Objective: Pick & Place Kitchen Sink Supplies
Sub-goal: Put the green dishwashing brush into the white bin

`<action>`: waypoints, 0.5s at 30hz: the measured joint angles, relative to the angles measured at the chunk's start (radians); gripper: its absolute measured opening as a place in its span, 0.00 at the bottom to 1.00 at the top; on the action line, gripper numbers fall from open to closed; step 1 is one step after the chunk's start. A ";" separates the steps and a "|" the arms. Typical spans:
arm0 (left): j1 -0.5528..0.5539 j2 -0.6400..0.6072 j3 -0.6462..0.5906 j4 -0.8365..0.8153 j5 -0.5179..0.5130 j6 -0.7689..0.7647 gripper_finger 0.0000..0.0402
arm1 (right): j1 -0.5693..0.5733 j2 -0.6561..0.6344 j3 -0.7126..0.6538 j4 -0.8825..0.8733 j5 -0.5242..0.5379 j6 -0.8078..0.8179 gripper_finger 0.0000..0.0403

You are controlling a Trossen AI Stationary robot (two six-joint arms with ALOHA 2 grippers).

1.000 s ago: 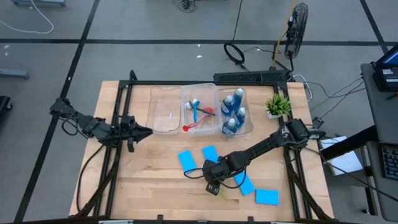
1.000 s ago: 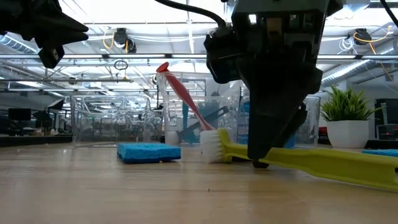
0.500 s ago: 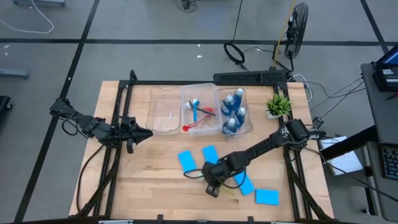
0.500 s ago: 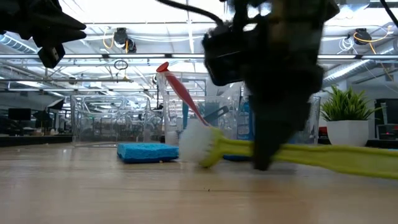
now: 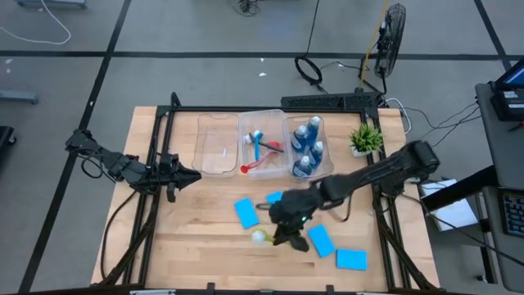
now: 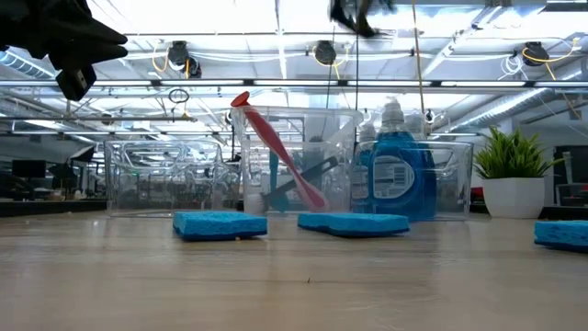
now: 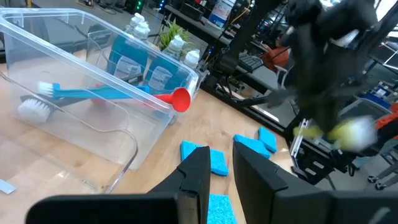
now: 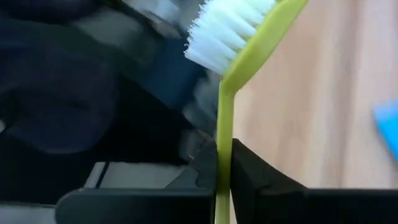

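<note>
Wooden surface (image 5: 205, 238) carrying flat light-blue rectangular sponges (image 5: 246, 211). Right tool (image 8: 222, 163) clamping thin yellow-green white-bristled plastic brush (image 8: 231, 74), hanging above surface. Left tool (image 7: 219, 169) nearly closed, gripping nothing, waiting beside clear plastic bin (image 5: 218, 146).

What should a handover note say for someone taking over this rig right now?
Right gripper: shut on the yellow-green long-handled brush, lifted off the wooden table.
Left gripper: idle at the table's left, holding nothing.
Done: red and blue brushes in the middle clear plastic bin; blue soap bottles in the right bin.
Left: bin this brush, then the four flat light-blue sponges on the table.
</note>
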 joint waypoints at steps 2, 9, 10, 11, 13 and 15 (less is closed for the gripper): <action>0.000 0.000 0.000 0.000 0.000 0.001 0.18 | -0.011 -0.049 0.002 0.073 -0.039 -0.095 0.02; 0.000 0.000 0.000 0.000 0.000 0.000 0.18 | -0.039 -0.178 0.002 0.360 -0.176 -0.301 0.02; 0.000 0.000 0.000 0.000 0.000 0.000 0.18 | -0.039 -0.186 0.002 0.401 -0.208 -0.328 0.02; 0.000 0.000 0.000 0.000 0.000 0.000 0.18 | -0.038 -0.193 0.002 0.442 -0.242 -0.352 0.02; 0.000 0.000 0.000 0.000 0.000 0.003 0.18 | -0.036 -0.204 0.002 0.509 -0.318 -0.394 0.02; 0.000 0.000 0.000 0.000 0.000 0.003 0.18 | -0.036 -0.206 0.002 0.581 -0.396 -0.412 0.02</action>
